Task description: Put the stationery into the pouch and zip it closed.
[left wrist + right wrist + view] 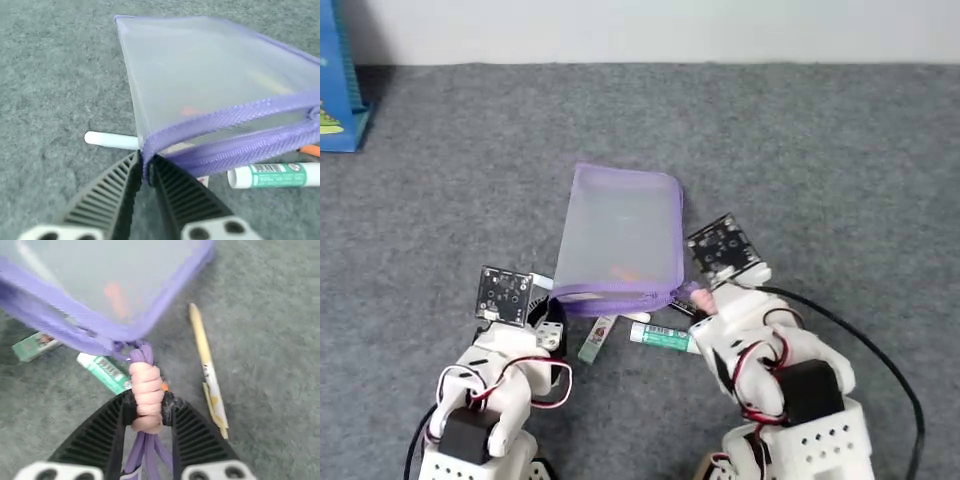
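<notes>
Purple see-through pouch (pixel 622 240) was mid-surface (pixel 820 150) on grey carpet, zip edge toward both arms and held up off the carpet by both grippers. Something orange showed faintly through its wall; couldn't tell what.

Left fingers (pixel 112 190) were nearly shut, pinching the pouch's near corner on that arm's side. The purple binding ran down into the narrow gap between the ribbed pads, w/ the fabric rising away from the tips. In the left wrist view the zip edge showed as two purple bands w/ a thin gap between them.

Right fingers (pixel 192 435) were closed on the pink zip pull (pixel 145 390) at the opposite near corner. The pull stood upright between the pads, squeezed from both sides. A purple cord (pixel 142 455) ran from it back through the fingers, and forward to the pouch's corner, just beyond the tips.

Stationery lay outside the pouch, on the surface:
- Glue stick (pixel 662 337), white w/ green label, just in front of the zip edge, between the two arms.
- Small green-labelled piece (pixel 595 340) beside it, nearer the left arm.
- White pen (pixel 110 140), poking out from under the pouch by the left fingers.
- Yellow pencil (pixel 202 345), alongside the pouch's edge, near the right fingers but not touching them.

Blue box (pixel 338 80) sat at the far corner, well apart from everything.
</notes>
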Available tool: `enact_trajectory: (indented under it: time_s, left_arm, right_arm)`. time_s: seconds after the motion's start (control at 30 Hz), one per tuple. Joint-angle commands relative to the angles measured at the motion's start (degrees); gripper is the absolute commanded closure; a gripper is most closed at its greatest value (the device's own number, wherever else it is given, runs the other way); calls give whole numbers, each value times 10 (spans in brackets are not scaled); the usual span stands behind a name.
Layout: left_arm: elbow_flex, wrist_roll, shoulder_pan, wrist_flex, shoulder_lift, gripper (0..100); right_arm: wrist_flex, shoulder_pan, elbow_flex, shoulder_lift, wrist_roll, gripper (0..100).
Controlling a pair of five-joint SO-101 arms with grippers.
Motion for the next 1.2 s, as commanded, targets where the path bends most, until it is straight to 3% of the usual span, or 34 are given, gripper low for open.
enact_trajectory:
  time_s: [0.0,0.13,0.23,0.57,0.9,1.17]
  left_arm:
    - [1,5,-4,-26,-6,892]
    - [14,8,-4,-36,-6,748]
    - [33,8,-4,-58,-6,693]
    - [58,8,-4,-89,-6,692]
    - [58,4,-5,-89,-6,797]
    - [56,4,-55,-91,-6,794]
  right_arm:
    - [7,-45,-38,-17,-19,991]
    - [21,-84,-38,-65,-25,991]
    - [23,-110,-38,-103,-25,991]
    - [28,-151,-77,-139,-44,991]
    - [24,-148,-91,-140,-46,991]
    - [17,-78,-104,-140,-60,991]
